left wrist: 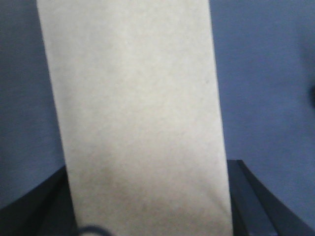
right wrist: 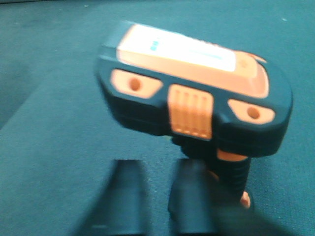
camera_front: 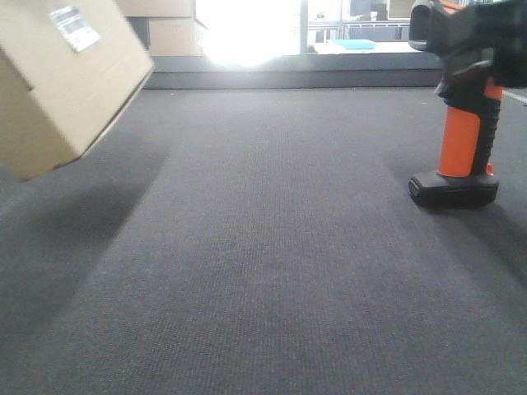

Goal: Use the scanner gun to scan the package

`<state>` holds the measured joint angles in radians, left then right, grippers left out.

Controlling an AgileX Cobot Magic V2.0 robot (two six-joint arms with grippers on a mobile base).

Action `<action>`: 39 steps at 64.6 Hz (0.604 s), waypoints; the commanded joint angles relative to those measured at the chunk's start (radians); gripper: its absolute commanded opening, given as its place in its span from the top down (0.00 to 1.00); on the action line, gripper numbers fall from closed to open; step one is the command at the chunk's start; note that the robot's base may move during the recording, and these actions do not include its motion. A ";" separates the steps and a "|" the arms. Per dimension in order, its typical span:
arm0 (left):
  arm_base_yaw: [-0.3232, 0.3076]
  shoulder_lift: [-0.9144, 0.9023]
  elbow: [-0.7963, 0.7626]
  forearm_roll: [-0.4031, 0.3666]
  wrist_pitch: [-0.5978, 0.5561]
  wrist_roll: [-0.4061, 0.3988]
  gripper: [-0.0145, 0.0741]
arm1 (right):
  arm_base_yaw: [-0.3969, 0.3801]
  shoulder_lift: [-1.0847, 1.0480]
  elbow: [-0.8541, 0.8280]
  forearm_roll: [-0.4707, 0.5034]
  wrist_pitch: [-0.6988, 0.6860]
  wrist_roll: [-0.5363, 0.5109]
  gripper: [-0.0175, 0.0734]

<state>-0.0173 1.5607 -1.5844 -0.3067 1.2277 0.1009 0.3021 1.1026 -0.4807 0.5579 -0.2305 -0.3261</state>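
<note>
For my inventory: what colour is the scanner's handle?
Orange handle, black base; clearest in the front view.

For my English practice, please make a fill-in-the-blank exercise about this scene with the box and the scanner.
1. The cardboard box is tilted and lifted off the ____.
2. The handle of the scanner gun is coloured ____.
3. The white label is stuck on the ____.
4. The left gripper is shut on the ____.

Missing words: carpet; orange; box; box
</note>
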 commanded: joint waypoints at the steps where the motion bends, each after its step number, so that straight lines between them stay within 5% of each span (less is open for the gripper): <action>1: 0.004 -0.003 -0.005 0.056 -0.007 -0.027 0.96 | -0.004 -0.063 -0.004 -0.002 0.049 -0.046 0.99; 16: 0.004 0.040 -0.006 0.169 -0.007 -0.034 0.96 | -0.042 -0.227 -0.004 -0.002 0.116 -0.087 0.97; 39: -0.007 0.153 -0.006 0.267 -0.007 -0.034 0.96 | -0.282 -0.409 -0.004 -0.173 0.289 -0.087 0.97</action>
<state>-0.0173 1.6970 -1.5844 -0.0667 1.2258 0.0756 0.0596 0.7187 -0.4807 0.4336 0.0122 -0.4031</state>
